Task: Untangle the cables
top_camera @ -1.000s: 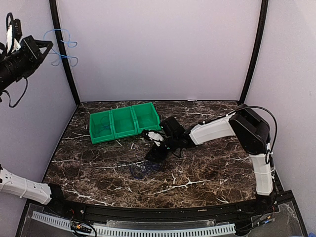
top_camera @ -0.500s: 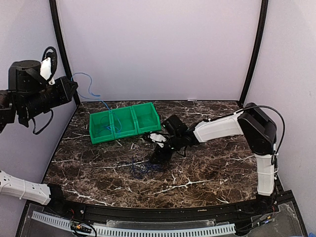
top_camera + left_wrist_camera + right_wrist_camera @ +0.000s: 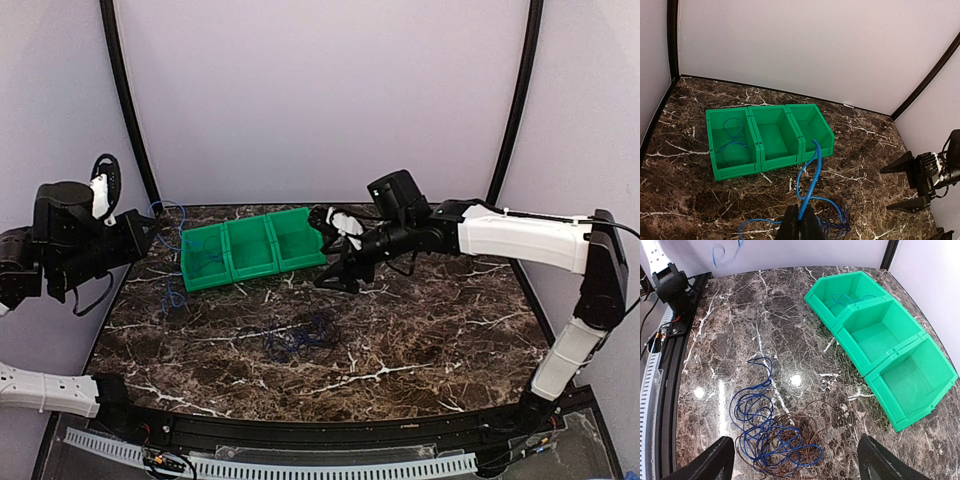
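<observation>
1. The left end effector [image 3: 801, 216] is pressed together, pinching the blue cable [image 3: 812, 170] above the table [image 3: 450, 320].
2. More blue loops lie in the left compartment of the green bin [image 3: 252, 270].
3. The right end effector [image 3: 332, 250] hangs spread wide, holding nothing, beside the bin's right end.
4. Blue loops tangled with the dark cable [image 3: 790, 437] lie on the table before the bin.

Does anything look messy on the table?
Yes. Blue and dark cables sit in one knotted heap on the table, and a light blue cable loops out of the left tool.
</observation>
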Action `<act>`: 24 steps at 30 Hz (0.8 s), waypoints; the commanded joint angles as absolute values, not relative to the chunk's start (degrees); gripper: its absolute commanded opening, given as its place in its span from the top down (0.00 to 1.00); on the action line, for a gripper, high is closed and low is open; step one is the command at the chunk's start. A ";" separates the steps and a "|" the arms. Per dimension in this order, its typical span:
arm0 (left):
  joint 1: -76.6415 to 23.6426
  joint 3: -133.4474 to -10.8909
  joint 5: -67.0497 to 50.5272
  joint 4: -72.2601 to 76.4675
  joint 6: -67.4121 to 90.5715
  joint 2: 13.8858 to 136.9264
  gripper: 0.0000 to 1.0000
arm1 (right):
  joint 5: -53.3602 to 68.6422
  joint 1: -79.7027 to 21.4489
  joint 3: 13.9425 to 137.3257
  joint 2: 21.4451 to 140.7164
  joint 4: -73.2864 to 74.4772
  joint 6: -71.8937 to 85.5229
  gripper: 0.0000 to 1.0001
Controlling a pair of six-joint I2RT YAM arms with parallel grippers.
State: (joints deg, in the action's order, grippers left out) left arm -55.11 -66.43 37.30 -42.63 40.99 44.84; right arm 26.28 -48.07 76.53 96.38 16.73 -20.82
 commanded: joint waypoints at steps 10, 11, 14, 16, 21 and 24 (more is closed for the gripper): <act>-54.86 -56.74 26.53 -30.36 38.06 48.77 1.00 | 35.22 -48.49 86.29 91.85 25.23 -23.56 0.16; -54.89 -56.54 25.48 -28.92 37.97 49.39 1.00 | 35.53 -48.90 87.10 92.29 25.64 -24.09 0.18; -54.85 -56.22 23.13 -26.02 36.96 52.63 1.00 | 32.95 -50.97 89.97 94.27 26.86 -26.93 0.21; -54.84 -56.39 20.58 -23.79 36.04 54.50 1.00 | 31.35 -52.32 91.75 95.61 26.93 -28.39 0.25; -54.90 -57.68 15.96 -20.21 35.22 58.43 1.00 | 31.93 -55.27 95.40 98.35 26.99 -29.68 0.38; -54.91 -58.55 14.02 -19.19 35.16 59.70 1.00 | 30.92 -57.24 95.86 99.54 27.57 -30.97 0.44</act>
